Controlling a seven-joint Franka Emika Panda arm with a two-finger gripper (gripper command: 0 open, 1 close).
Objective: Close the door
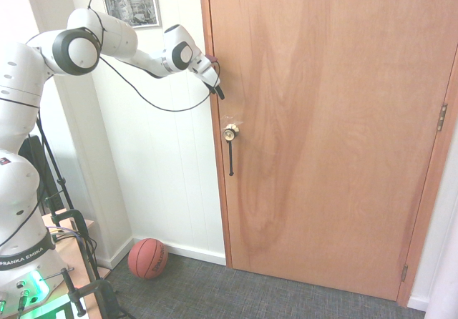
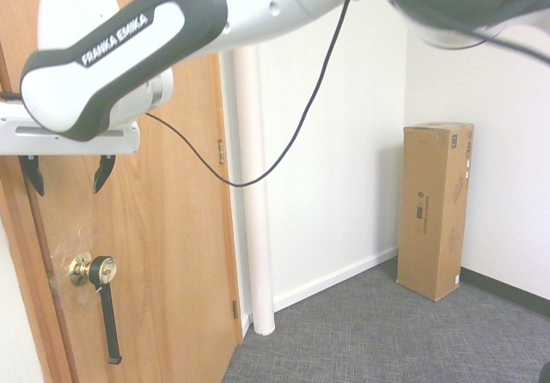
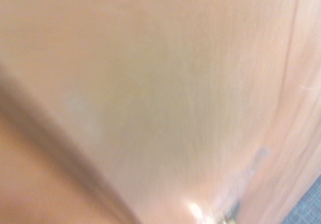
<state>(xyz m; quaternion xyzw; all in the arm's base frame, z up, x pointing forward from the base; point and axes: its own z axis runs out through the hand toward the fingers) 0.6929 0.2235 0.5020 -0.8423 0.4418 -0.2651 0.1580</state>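
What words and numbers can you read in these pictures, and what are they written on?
"FRANKA EMIKA": on the white robot arm, and again on the dark band near its base.
Basketball: it has dark lettering, too small to read for sure.
Tall cardboard box: it has printing and small labels, too small to read.
Door: no words that I can see.

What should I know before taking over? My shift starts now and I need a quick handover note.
Gripper: open, holding nothing, above the knob near the door's latch-side edge.
Door: appears to sit in its frame; brass knob has a black strap hanging from it.
Done: door looks closed, though the views don't show whether it is latched.
Left: probably just confirm the latch, then back the arm away.
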